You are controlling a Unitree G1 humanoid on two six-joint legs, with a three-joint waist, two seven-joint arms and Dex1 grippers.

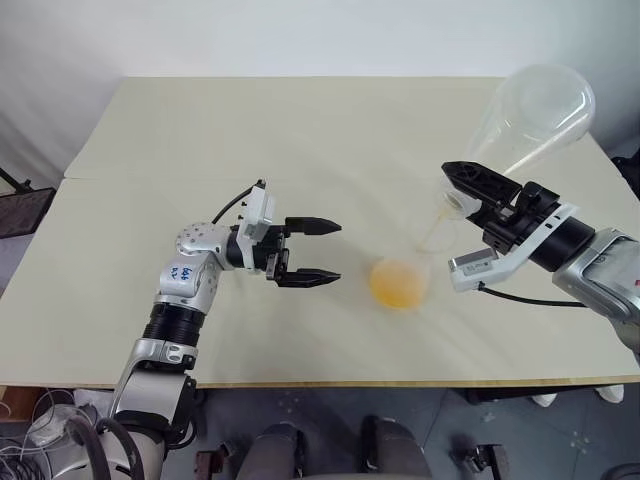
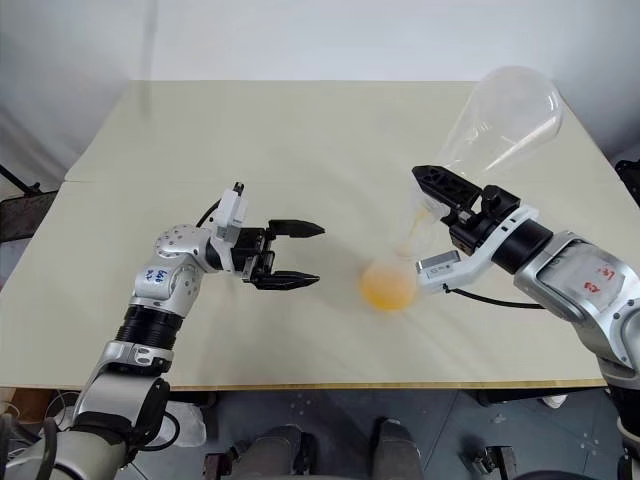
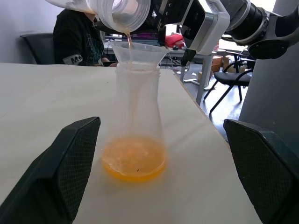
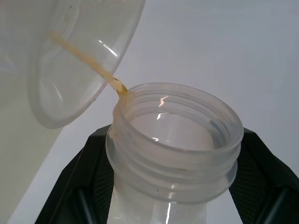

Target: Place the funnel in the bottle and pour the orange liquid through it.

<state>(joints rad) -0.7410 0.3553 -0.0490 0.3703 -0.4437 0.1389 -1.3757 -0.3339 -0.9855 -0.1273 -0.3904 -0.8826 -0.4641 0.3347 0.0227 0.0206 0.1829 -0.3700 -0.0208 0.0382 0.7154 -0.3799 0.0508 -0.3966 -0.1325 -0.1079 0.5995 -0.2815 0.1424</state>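
The bottle [image 3: 135, 107] stands upright on the table right of centre, with the clear funnel [image 3: 140, 52] seated in its neck. Orange liquid [image 1: 400, 283] pools in its broad base. My right gripper [image 1: 478, 192] is shut on the threaded neck [image 4: 175, 135] of a large clear container [image 1: 535, 115], tipped mouth-down over the funnel. A thin orange stream [image 3: 129, 39] runs from its lip into the funnel. My left gripper [image 1: 332, 251] is open, level, pointing at the bottle from the left, a short gap away and touching nothing.
The cream table [image 1: 250, 140] spreads wide behind and to the left. Its front edge [image 1: 320, 382] lies close below both arms. A seated person [image 3: 79, 37] and office chairs [image 3: 229, 77] are beyond the table's right end.
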